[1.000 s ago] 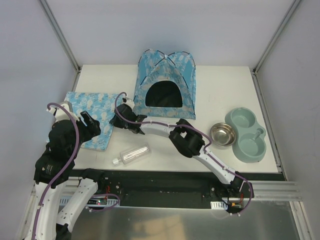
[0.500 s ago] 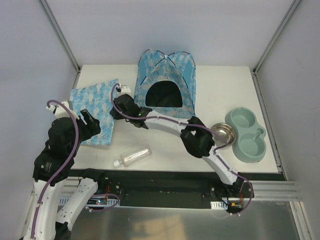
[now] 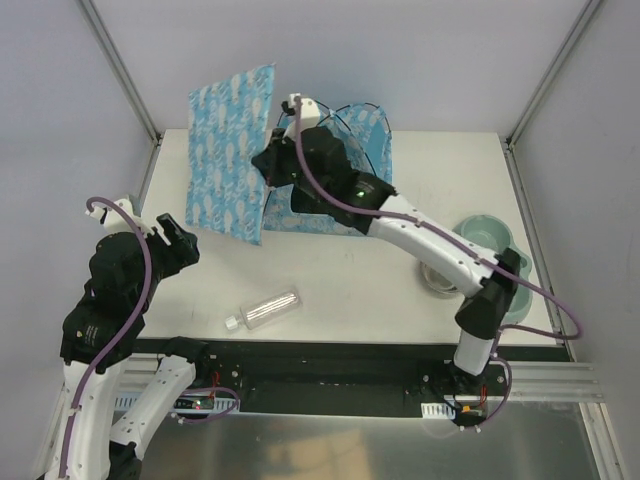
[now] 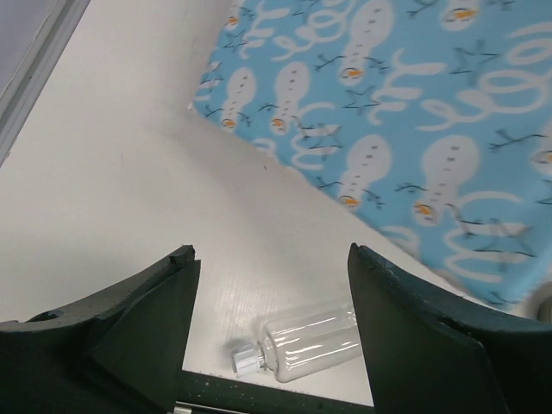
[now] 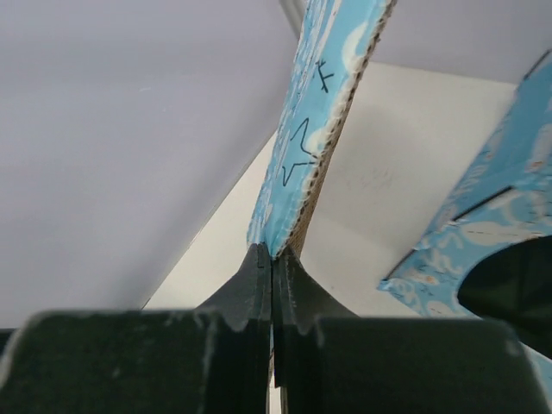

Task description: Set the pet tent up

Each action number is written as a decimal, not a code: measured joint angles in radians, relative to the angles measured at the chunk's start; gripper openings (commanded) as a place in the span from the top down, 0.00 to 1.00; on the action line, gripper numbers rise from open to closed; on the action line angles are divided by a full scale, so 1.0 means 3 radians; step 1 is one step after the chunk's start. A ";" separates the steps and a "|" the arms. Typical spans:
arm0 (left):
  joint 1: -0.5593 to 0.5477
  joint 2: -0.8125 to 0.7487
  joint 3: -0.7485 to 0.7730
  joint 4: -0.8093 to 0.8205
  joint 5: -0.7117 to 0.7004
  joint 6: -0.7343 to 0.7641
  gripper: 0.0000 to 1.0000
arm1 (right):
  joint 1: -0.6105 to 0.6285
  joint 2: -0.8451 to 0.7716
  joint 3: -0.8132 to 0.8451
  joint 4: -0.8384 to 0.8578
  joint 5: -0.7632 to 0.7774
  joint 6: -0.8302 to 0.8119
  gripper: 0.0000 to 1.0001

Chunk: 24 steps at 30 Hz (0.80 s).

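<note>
The pet tent (image 3: 372, 140) stands at the back of the table, blue with pale print and black poles; my right arm covers much of it. Part of its wall and dark doorway (image 5: 509, 259) shows at the right of the right wrist view. My right gripper (image 3: 272, 172) (image 5: 272, 255) is shut on the right edge of the flat light-blue printed mat (image 3: 228, 150) (image 5: 321, 95), which it holds raised and tilted on edge left of the tent. My left gripper (image 3: 180, 240) (image 4: 272, 259) hangs open over the near left of the table with nothing between its fingers.
A clear plastic bottle (image 3: 265, 310) (image 4: 310, 341) lies on its side near the front edge, below the left gripper. A green double pet bowl (image 3: 515, 298) sits at the right, with a steel bowl (image 3: 436, 278) beside it, partly under my right arm.
The right gripper closed on the mat and lifted it off the table, up and back toward the tent. The left arm hardly moved.
</note>
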 measured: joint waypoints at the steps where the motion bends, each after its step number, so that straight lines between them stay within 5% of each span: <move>1: 0.0001 0.0000 0.0000 0.0003 0.0001 0.0000 0.28 | -0.0025 -0.0113 0.0000 -0.0106 0.0027 -0.0037 1.00; 9: 0.0001 0.0163 -0.0093 0.0281 0.0163 -0.0003 0.28 | -0.0135 -0.1088 -0.0111 -0.1146 0.0214 -0.0230 1.00; 17: 0.0000 0.1088 -0.0360 0.0743 0.0521 -0.0083 0.28 | -0.0146 -0.2097 -0.0205 -0.2121 0.0331 -0.0342 1.00; 24: 0.0000 0.1837 -0.0743 0.1696 0.0893 0.0140 0.27 | -0.0146 -0.2567 -0.0458 -0.2733 0.0412 -0.0327 1.00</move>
